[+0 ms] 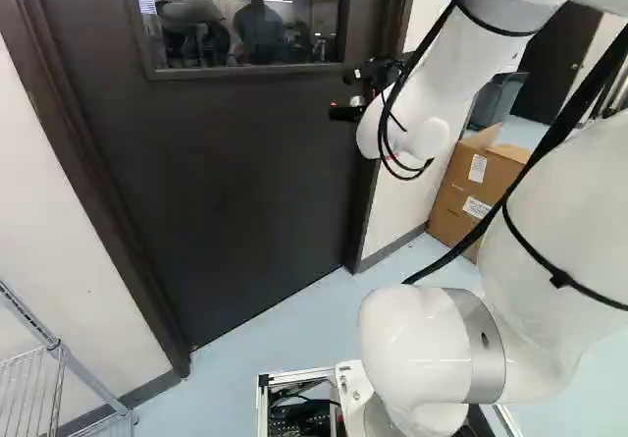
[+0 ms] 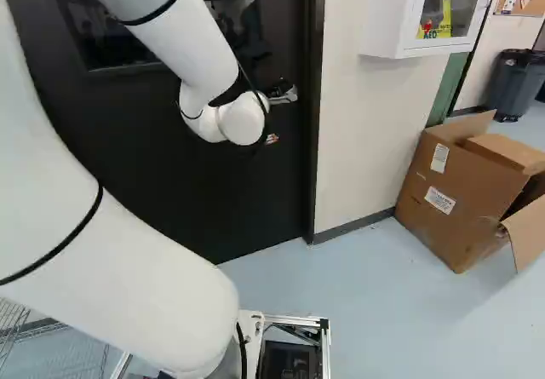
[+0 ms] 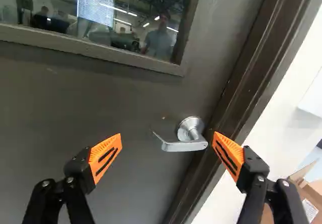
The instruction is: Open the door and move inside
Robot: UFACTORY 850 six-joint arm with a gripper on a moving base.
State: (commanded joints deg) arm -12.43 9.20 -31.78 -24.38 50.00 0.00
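Observation:
The gripper [image 1: 357, 96] is up at the dark door [image 1: 235, 172] in the left base view, near the door's handle side. In the wrist view the gripper [image 3: 167, 140] stands open, its orange-padded fingers wide apart. The silver lever handle [image 3: 185, 145] shows ahead, between the two fingertips and closer to one of them, with no visible grip on it. Its lever lies roughly level, pointing away from the frame. The door is shut in its frame. In the right base view the wrist hides most of the gripper; the handle [image 2: 284, 96] shows just past it.
A dark door frame [image 2: 314, 140] and white wall [image 2: 358, 132] adjoin the handle side. An open cardboard box [image 2: 451, 193] stands on the floor by that wall, below a white cabinet [image 2: 393, 13]. A wire rack [image 1: 34, 383] stands at the lower left of the left base view.

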